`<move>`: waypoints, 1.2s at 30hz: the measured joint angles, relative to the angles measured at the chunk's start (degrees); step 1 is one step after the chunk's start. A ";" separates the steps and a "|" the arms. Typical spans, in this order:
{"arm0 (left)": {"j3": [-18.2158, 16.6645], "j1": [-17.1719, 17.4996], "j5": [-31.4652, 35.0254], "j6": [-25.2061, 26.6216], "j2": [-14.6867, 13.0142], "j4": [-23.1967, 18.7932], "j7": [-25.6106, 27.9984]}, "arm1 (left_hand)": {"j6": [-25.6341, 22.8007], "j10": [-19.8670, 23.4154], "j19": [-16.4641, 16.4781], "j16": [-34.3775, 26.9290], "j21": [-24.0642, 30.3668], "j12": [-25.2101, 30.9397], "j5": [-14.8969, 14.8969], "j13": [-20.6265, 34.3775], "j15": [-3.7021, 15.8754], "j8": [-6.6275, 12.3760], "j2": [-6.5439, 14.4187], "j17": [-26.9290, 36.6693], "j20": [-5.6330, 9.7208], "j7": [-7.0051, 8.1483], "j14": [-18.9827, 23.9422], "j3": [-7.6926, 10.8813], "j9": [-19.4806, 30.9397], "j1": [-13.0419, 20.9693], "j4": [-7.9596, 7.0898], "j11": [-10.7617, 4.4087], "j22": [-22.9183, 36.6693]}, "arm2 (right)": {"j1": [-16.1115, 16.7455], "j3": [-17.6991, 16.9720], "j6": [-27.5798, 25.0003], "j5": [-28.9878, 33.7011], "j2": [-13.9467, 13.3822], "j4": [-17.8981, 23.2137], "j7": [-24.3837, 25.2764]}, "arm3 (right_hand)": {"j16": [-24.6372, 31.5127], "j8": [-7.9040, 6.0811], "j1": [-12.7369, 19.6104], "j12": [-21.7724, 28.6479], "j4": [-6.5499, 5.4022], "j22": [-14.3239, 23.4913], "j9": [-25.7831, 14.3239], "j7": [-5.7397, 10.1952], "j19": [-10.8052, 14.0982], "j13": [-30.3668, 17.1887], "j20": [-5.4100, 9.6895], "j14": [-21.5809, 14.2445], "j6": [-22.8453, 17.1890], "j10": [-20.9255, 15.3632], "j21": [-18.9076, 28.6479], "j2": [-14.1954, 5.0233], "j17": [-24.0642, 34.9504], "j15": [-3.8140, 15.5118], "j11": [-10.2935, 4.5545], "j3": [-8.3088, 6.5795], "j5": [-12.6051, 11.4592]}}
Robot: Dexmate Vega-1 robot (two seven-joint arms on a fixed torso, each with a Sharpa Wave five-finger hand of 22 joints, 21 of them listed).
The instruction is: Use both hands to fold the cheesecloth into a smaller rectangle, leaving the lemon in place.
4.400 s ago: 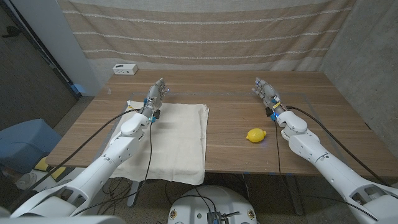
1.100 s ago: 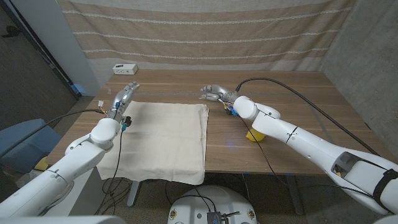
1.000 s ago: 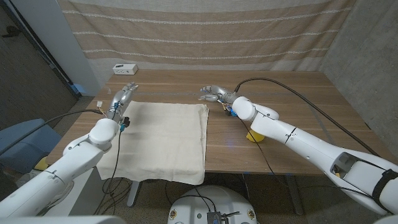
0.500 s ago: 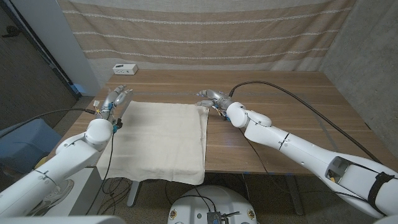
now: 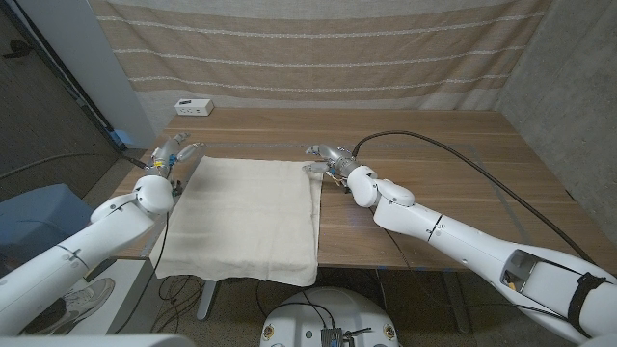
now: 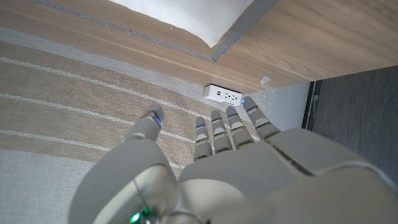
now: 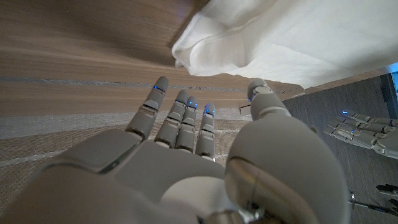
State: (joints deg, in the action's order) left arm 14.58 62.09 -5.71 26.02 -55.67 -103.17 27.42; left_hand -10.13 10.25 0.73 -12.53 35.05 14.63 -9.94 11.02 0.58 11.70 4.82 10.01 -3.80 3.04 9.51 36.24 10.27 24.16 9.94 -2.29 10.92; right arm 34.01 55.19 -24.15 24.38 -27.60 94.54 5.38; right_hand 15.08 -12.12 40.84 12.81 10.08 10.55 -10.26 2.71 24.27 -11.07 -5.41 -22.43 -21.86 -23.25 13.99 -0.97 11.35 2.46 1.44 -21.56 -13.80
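Observation:
The cream cheesecloth (image 5: 249, 210) lies spread on the left half of the wooden table (image 5: 453, 154), its near edge hanging over the front. My left hand (image 5: 172, 154) hovers by the cloth's far left corner (image 6: 208, 22), fingers apart and holding nothing. My right hand (image 5: 323, 157) is at the cloth's far right corner, whose rumpled edge (image 7: 236, 43) lies just beyond my spread fingertips (image 7: 180, 99); I cannot tell if they touch it. My right forearm (image 5: 424, 224) crosses the spot where the lemon lay and hides it.
A small white box (image 5: 194, 107) sits at the table's far left edge; the same white box (image 6: 222, 94) appears past my left hand (image 6: 211, 168). A striped curtain (image 5: 318, 48) hangs behind. My left hand (image 7: 367, 134) also appears in the right wrist view.
My right arm has swung left across the table to the cloth's far right corner, covering the lemon. My left hand has shifted out to the far left corner.

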 measured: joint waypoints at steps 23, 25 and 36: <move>12.70 -13.34 10.00 8.69 -1.65 5.09 -9.41 | -0.52 1.93 0.46 0.27 -0.41 -0.67 -1.54 0.05 1.87 -0.48 -5.42 -0.01 -0.54 0.36 1.87 -3.30 -0.01 7.37 0.12 -1.31 0.01 | 0.27 2.33 0.99 3.98 0.70 -0.88 -1.22 | -1.33 1.19 1.44 -1.13 -2.04 -0.01 -0.29 1.46 -3.02 -0.54 -0.53 5.49 0.67 0.94 -1.24 2.42 1.25 -0.10 -1.63 3.31 -2.18; 13.47 -14.15 10.46 8.92 -1.60 5.53 -10.12 | -0.52 2.02 0.39 0.69 -0.68 -0.67 -1.54 0.05 1.87 -0.48 -5.56 -0.01 -0.62 0.35 1.87 -3.53 -0.01 7.51 -0.11 -1.40 0.01 | 0.27 2.37 0.99 4.12 0.81 -0.97 -1.37 | -1.34 1.34 1.31 -1.41 -2.22 0.20 -0.29 1.27 -3.84 -0.53 -0.53 6.38 1.66 2.02 -1.58 2.55 1.42 -0.11 -1.32 3.96 -2.56; 18.51 -19.03 13.81 10.17 -0.57 7.96 -15.14 | 0.07 2.44 -0.15 0.71 -1.16 -0.88 -1.97 0.05 1.87 -0.48 -6.27 -0.01 -1.14 1.01 1.86 -4.33 0.28 8.78 -0.26 -1.82 0.01 | 0.01 2.96 -0.67 6.15 2.42 -3.22 -0.05 | -0.11 0.14 2.87 -0.67 -2.25 0.27 -0.29 1.98 -3.01 -0.80 0.05 3.98 -1.23 0.59 -1.15 -0.20 2.60 -0.12 -2.07 3.98 -4.57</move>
State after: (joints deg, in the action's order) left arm 33.09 43.06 8.10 36.19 -56.24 -95.21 12.28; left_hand -10.06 12.69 0.59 -11.82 33.89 13.75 -11.91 11.07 2.45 11.22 -1.45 10.00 -4.95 4.05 11.38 31.91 10.55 32.94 9.68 -4.11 10.93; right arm 34.02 58.16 -24.82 30.53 -25.18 91.32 5.33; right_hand 14.97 -11.97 43.71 12.14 7.83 10.82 -10.55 4.69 21.26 -11.88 -5.37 -18.45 -23.09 -22.66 12.84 -1.17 13.95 2.34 -0.63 -17.57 -18.37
